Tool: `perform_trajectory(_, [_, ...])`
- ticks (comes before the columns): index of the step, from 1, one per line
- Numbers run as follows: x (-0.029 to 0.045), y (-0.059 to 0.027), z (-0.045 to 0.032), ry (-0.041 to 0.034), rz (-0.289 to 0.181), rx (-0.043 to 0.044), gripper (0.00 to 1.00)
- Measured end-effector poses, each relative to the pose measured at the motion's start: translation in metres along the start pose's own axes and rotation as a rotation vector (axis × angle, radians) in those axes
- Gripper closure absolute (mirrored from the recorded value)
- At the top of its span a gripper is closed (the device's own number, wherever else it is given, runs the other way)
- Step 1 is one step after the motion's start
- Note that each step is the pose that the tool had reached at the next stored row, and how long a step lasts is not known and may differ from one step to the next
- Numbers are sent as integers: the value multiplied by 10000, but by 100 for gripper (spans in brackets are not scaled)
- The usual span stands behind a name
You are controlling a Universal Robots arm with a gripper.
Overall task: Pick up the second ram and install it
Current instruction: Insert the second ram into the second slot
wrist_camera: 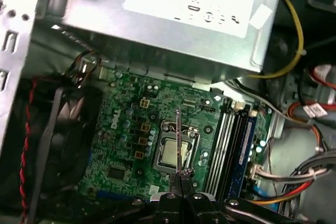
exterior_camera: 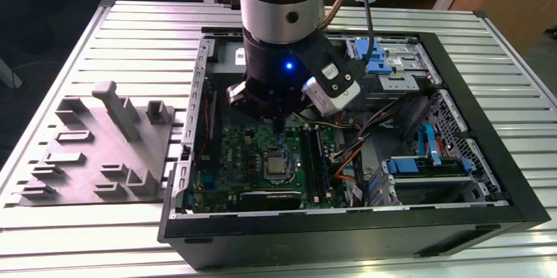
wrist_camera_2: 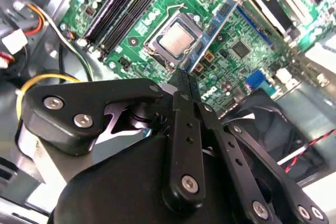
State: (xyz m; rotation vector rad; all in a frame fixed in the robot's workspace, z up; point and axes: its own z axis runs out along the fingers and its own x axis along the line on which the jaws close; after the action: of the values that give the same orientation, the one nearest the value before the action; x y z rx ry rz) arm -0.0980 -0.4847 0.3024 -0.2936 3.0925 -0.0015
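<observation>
Dark blue-green and thin, the second ram (wrist_camera_2: 215,30) was clamped in the gripper (wrist_camera_2: 184,80), whose fingers were clenched against its two flat faces. I judge that such a grip kept the narrow board from twisting while leaving its edges free. Where along its length it was held could not be told. In the first wrist view the second ram (wrist_camera: 179,140) appeared edge-on as a fine line running out from the closed fingertips. It hung over the processor socket (wrist_camera: 173,150), with the memory slots (wrist_camera: 228,140) off to one side of it, so it was not yet seated. The motherboard (exterior_camera: 261,154) lay flat on the floor of the open computer case (exterior_camera: 452,95), which explains why the arm stood above it with the gripper (exterior_camera: 276,118) pointing down. On the exterior view's left a grey fixture block (exterior_camera: 96,154) sat on the slatted table (exterior_camera: 130,36), just beside the case, probably as a rest for parts
</observation>
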Motion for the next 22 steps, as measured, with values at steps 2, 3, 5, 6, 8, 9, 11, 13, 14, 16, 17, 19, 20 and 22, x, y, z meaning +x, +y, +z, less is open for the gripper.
perform_trajectory(2, [0,0,4,1,376,13,89])
perform_trajectory(3, [0,0,6,2,557,19,89])
perform_trajectory(5, [0,0,11,4,916,31,89])
perform_trajectory(6, [1,0,13,4,1093,37,89])
perform_trajectory(8, [1,0,14,6,1278,45,89])
perform_trajectory(9, [1,0,14,6,1279,45,89])
perform_trajectory(11, [1,0,14,6,1281,44,89])
perform_trajectory(13, [0,0,15,5,1284,43,89])
perform_trajectory(14, [-7,-1,16,4,1289,42,89])
perform_trajectory(16, [-40,-7,18,5,1297,44,89])
perform_trajectory(17, [-61,-12,20,5,1300,44,89])
perform_trajectory(19, [-106,-20,24,5,1306,44,89])
perform_trajectory(20, [-132,-25,26,5,1307,45,89])
perform_trajectory(22, [-192,-37,31,5,1312,45,89])
